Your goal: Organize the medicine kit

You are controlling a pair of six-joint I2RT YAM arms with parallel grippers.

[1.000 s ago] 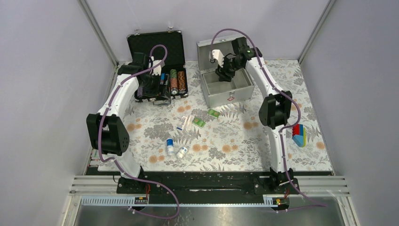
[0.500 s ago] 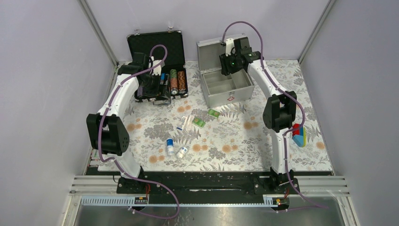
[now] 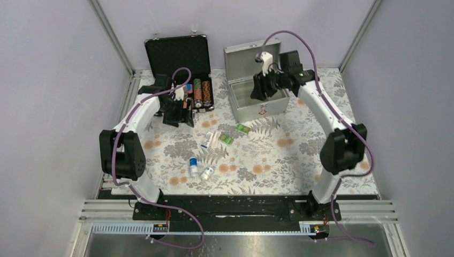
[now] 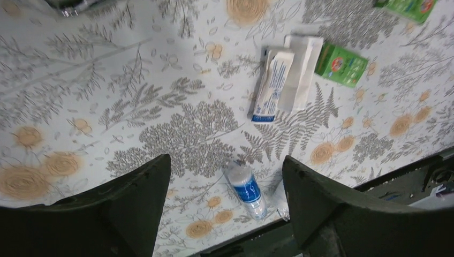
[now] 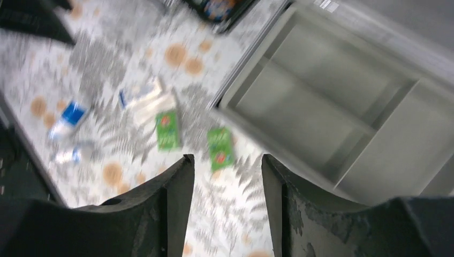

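The metal box [image 3: 260, 104] stands open at the upper middle of the top view, its lid [image 3: 242, 58] tipped back toward the rear wall and a small red mark on its front. The right jaws hang over the right side of its opening, set partly apart with nothing between them. In the blurred right wrist view the box [image 5: 251, 101] fills the upper right, its grey divided tray [image 5: 321, 91] showing, while the two fingers [image 5: 176, 198] frame the tabletop [image 5: 214, 225] just in front of it, near two green packets [image 5: 167, 130].

The left jaws sit at the upper left of the top view, just in front of the black case [image 3: 179, 56] of chips and well apart from the box — spread wide and holding nothing. Their wrist view shows white sachets [image 4: 284, 80], a green packet [image 4: 342, 64] and a small blue-labelled bottle [image 4: 245, 184] lying on the flowered tabletop [image 4: 134, 96].
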